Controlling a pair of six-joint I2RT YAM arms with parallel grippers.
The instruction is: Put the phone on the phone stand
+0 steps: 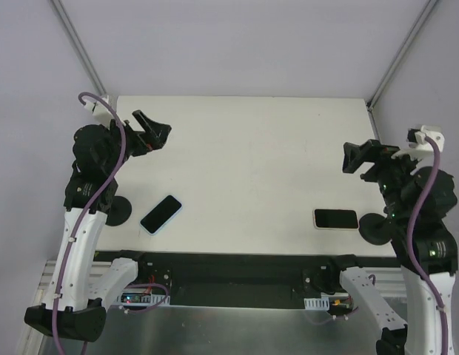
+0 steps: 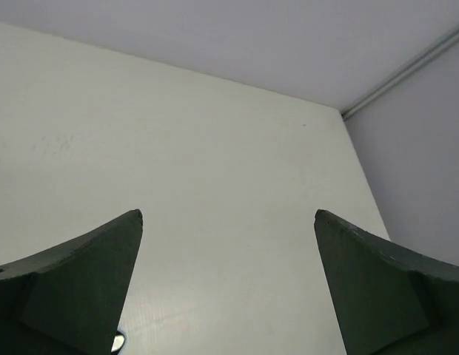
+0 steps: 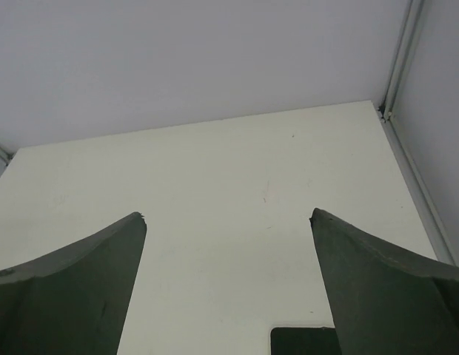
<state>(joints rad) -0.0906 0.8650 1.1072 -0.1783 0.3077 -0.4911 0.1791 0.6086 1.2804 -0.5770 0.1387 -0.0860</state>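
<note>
Two claws, both spread wide and empty: left gripper [image 1: 154,129], right gripper [image 1: 350,157]. Blue-cased phone [image 1: 161,214] and dark phone [image 1: 335,219] lie untouched on table [image 1: 252,148].

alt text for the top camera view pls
A phone lies tilted on a white table near the left arm's base, and a dark flat rectangle lies near the right arm's. The left gripper and right gripper are raised and open.

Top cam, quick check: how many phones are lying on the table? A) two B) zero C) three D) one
A: a blue-cased phone lies angled at the near left of the table, and a second phone lies at the near right.
</note>
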